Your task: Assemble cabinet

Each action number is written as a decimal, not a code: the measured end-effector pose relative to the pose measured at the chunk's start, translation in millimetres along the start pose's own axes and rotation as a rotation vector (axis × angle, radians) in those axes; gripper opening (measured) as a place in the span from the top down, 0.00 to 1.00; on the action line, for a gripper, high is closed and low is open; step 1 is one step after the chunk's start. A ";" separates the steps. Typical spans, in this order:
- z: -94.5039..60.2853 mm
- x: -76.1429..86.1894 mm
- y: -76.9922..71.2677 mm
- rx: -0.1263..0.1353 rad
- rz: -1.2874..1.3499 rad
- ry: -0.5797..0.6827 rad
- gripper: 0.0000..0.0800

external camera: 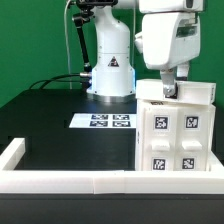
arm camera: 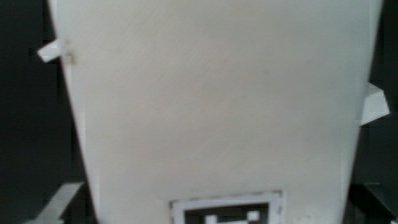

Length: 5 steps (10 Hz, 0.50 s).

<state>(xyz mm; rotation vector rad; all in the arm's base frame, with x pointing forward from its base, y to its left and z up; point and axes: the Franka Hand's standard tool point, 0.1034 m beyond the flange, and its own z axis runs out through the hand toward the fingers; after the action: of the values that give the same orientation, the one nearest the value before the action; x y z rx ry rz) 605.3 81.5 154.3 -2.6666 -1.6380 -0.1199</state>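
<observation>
The white cabinet [external camera: 177,135] stands upright at the exterior view's right, with square tags on its front face. A flat white top panel [external camera: 186,93] lies across its top. My gripper [external camera: 168,91] reaches down from above onto the middle of that panel. In the wrist view the panel [arm camera: 214,110] fills the picture, with a tag [arm camera: 228,212] near my gripper [arm camera: 217,216]. A grey finger [arm camera: 61,202] rests against the panel's edge. The other finger is lost in the dark, so the jaws seem shut on the panel.
The marker board [external camera: 106,121] lies on the black table in front of the arm's white base [external camera: 110,70]. A low white border wall [external camera: 60,178] runs along the near edge and the exterior view's left side. A black cable [external camera: 55,82] trails at the back left.
</observation>
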 end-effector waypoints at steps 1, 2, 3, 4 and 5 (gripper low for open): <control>0.0 0.1 -0.1 0.002 0.039 0.003 0.30; 0.1 -0.9 0.2 0.007 0.187 0.007 0.30; 0.2 -1.3 0.2 0.010 0.298 0.010 0.30; 0.3 -1.2 0.0 0.012 0.422 0.010 0.30; 0.4 -1.4 0.1 0.018 0.522 0.015 0.30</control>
<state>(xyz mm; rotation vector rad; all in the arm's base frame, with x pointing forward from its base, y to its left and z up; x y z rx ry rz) 604.8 80.2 153.8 -2.9582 -0.8835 -0.1147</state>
